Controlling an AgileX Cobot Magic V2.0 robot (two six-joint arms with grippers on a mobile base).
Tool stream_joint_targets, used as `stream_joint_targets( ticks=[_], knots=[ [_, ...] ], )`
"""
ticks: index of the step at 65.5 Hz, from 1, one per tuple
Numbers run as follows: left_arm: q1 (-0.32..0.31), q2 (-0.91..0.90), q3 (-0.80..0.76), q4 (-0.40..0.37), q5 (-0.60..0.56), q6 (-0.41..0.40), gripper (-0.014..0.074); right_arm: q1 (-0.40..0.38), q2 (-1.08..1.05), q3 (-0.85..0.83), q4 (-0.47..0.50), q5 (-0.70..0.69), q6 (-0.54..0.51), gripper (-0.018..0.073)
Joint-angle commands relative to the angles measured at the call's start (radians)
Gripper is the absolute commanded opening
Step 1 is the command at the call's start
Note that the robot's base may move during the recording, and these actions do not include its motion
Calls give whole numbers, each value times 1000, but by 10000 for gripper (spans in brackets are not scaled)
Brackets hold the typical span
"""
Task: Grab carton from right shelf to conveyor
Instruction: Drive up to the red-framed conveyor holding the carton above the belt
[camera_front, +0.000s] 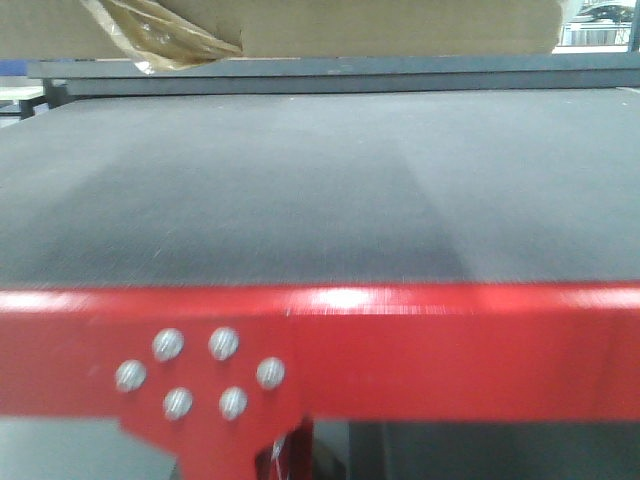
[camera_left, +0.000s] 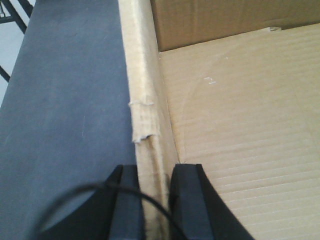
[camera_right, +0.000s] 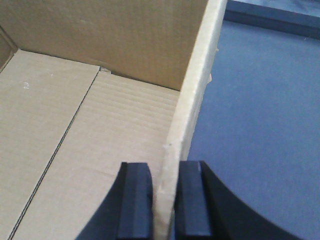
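Observation:
The brown carton (camera_front: 350, 25) fills the top of the front view, with its twisted tape strip (camera_front: 160, 35) hanging at the left. It sits over the far part of the dark grey conveyor (camera_front: 300, 190). I cannot tell whether it touches the belt. My left gripper (camera_left: 154, 171) is shut on the carton's creased left wall (camera_left: 142, 90), with the carton's inside (camera_left: 240, 125) to its right and the belt (camera_left: 70, 100) to its left. My right gripper (camera_right: 164, 167) is shut on the right wall (camera_right: 192, 100), with the belt (camera_right: 260, 110) beyond it. The shelf is out of view.
The conveyor's red edge strip (camera_front: 450, 340) runs along the near side and carries several screws (camera_front: 195, 372) above a red leg (camera_front: 290, 455). A dark rail (camera_front: 330, 78) bounds the belt's far side. Black frame bars (camera_left: 12, 20) stand past the belt's left edge.

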Motion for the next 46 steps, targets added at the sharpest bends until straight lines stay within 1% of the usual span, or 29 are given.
stream_joint_targets(
  ticks=[1,46],
  knots=[
    [2,-6,-10,85,-18,7,-17,2,-19,-10,13,-39,-17,-65],
    [2,-6,-10,85,-18,7,-17,2,-19,-10,13,-39,-17,-65]
  ],
)
